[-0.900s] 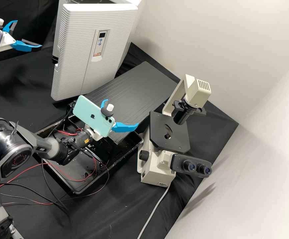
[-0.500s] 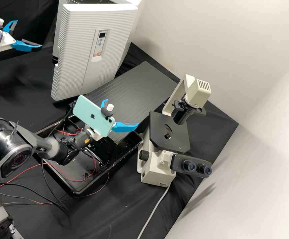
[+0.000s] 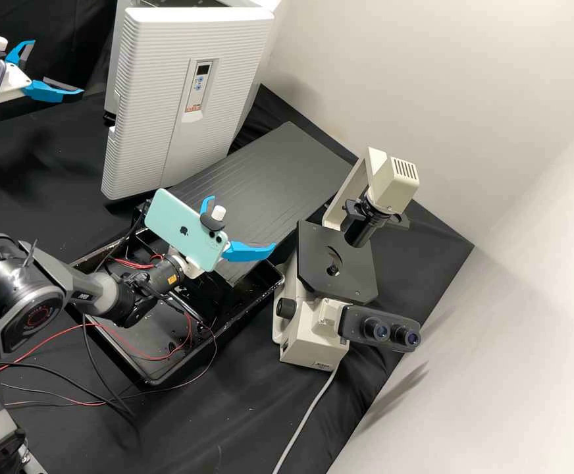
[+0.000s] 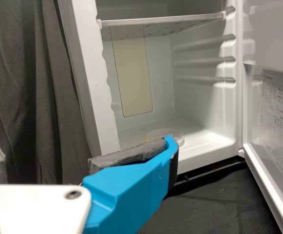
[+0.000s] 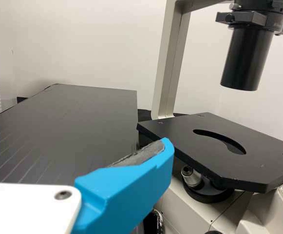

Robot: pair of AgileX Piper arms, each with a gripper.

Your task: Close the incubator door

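High view: the left hand [image 3: 58,67], its fingers spread on nothing, stands near the incubator door [image 3: 145,105]; the right hand [image 3: 242,223], likewise apart and unloaded, hangs beside the microscope [image 3: 312,329]. Neither hand nor door has visibly shifted since the earlier frames, so closing has gained nothing over this span. Left wrist view: beyond the left hand, the incubator [image 4: 90,87] gapes, a clear dish [image 4: 178,137] inside, its door swung wide and untouched. Right wrist view: the black board [image 5: 83,126] and microscope lie ahead of the right hand, presumably incidental.
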